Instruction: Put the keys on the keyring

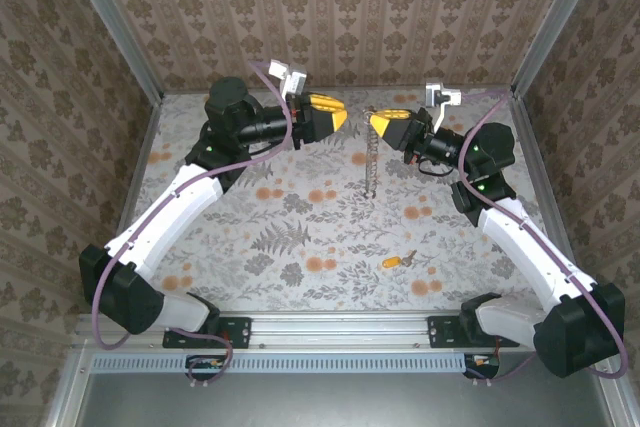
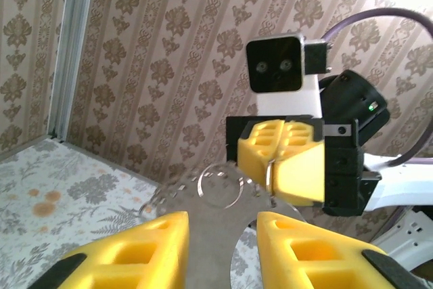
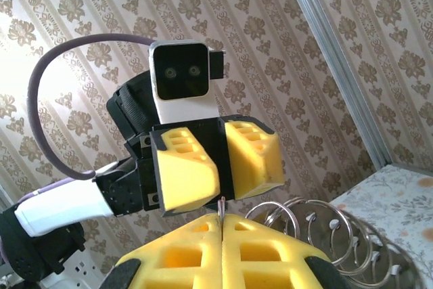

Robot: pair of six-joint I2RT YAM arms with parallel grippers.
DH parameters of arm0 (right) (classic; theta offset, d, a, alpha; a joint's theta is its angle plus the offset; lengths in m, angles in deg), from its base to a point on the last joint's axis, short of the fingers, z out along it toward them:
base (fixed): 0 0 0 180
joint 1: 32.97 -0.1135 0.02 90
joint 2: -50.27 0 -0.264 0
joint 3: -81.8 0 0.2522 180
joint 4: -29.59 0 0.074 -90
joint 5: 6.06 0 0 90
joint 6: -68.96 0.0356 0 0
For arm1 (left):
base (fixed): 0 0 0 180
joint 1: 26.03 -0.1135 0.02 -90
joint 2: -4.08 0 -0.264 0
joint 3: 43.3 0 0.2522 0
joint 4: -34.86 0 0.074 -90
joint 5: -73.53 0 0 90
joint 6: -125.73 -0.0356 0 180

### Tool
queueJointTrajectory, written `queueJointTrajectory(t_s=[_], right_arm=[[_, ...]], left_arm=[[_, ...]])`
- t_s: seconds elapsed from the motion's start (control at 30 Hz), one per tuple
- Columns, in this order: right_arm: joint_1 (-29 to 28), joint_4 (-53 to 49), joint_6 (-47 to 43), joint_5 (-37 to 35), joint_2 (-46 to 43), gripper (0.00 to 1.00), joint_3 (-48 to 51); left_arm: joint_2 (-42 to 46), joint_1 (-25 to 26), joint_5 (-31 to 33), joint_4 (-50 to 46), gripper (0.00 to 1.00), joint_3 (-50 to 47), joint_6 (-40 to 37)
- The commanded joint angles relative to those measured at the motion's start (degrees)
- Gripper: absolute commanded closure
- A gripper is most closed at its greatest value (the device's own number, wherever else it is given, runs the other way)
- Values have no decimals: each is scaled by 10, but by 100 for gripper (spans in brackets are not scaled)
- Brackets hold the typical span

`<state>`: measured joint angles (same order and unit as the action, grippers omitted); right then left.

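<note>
The keyring [image 1: 372, 162] is a thin silvery chain of rings hanging from my right gripper [image 1: 385, 125] down to the table at the back centre. In the right wrist view the right gripper [image 3: 222, 218] is shut on the edge of one ring, and more rings [image 3: 318, 231] curl off to its right. My left gripper [image 1: 325, 112] faces it a short way to the left, raised above the table. Its yellow fingers [image 2: 155, 241] stand apart with nothing between them, and a ring [image 2: 198, 186] of the chain hangs just beyond their tips. The small orange-headed key [image 1: 398, 260] lies on the table near the front, right of centre.
The floral-print table [image 1: 300, 217] is walled in by patterned panels at the back and both sides, with metal corner posts [image 1: 125, 37]. Purple cables [image 1: 270, 82] loop over both wrists.
</note>
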<state>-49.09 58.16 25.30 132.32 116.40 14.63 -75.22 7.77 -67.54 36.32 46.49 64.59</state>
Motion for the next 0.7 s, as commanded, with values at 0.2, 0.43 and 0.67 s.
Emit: queueJointTrajectory(t_s=[0.2,0.43,0.67], right_arm=[[-2,46,15,-10,-10,100,-10],[-3,43,16,-7,-12,100,-9],[-5,41,15,-3,-12,100,-8]], left_arm=[[-12,23,-21,79,66,9,51],[-22,37,-36,66,66,25,42],[-31,46,-42,58,66,38,35]])
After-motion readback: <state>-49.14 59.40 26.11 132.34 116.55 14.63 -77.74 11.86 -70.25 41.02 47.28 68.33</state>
